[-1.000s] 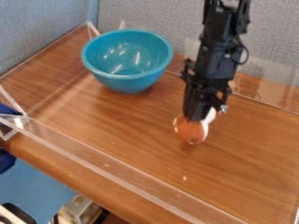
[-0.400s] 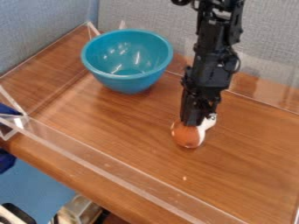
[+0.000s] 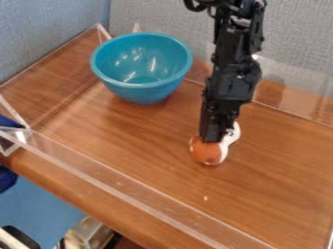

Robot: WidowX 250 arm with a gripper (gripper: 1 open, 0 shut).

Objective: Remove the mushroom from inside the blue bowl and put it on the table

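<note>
The mushroom (image 3: 208, 151), orange-brown cap with a white stem, is down at the wooden table (image 3: 117, 126) to the right of the middle. My gripper (image 3: 216, 136) points almost straight down and is shut on the mushroom from above. Whether the mushroom rests on the wood or hangs just above it I cannot tell. The blue bowl (image 3: 140, 66) stands upright at the back left, well apart from the gripper, and I see nothing inside it.
Low clear acrylic walls (image 3: 156, 180) run along the front, left and back edges of the table. A grey fabric panel stands behind the bowl. Bare wood lies between the bowl and the gripper.
The gripper has sunk a little with the mushroom and rolled about its own axis. The arm stands more upright. The bowl has not moved.
</note>
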